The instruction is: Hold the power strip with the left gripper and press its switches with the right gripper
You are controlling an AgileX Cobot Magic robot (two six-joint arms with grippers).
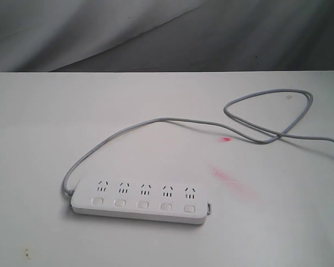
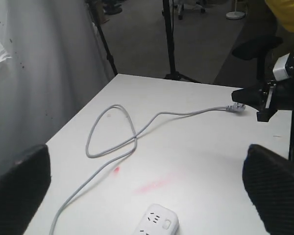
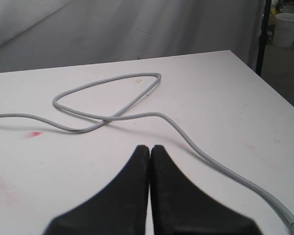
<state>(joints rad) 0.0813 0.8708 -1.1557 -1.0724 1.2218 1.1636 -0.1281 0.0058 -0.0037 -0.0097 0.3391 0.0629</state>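
The white power strip (image 1: pixel 139 200) lies flat near the table's front left, with its row of switches (image 1: pixel 142 204) along its near side. Its grey cord (image 1: pixel 156 121) curves off to a loop at the back right. Neither gripper shows in the exterior view. In the left wrist view my left gripper (image 2: pixel 147 171) is open wide with nothing in it, fingers (image 2: pixel 19 188) far apart, and one end of the power strip (image 2: pixel 158 223) lies below them. My right gripper (image 3: pixel 150 148) is shut and empty above bare table, close to the cord (image 3: pixel 196 147).
A red spot (image 1: pixel 226 139) and a red smear (image 1: pixel 234 181) mark the white table (image 1: pixel 44 122). The cord's plug (image 2: pixel 235 107) lies near the right table edge, beside the other arm's black claw (image 2: pixel 250 95). A grey backdrop hangs behind the table.
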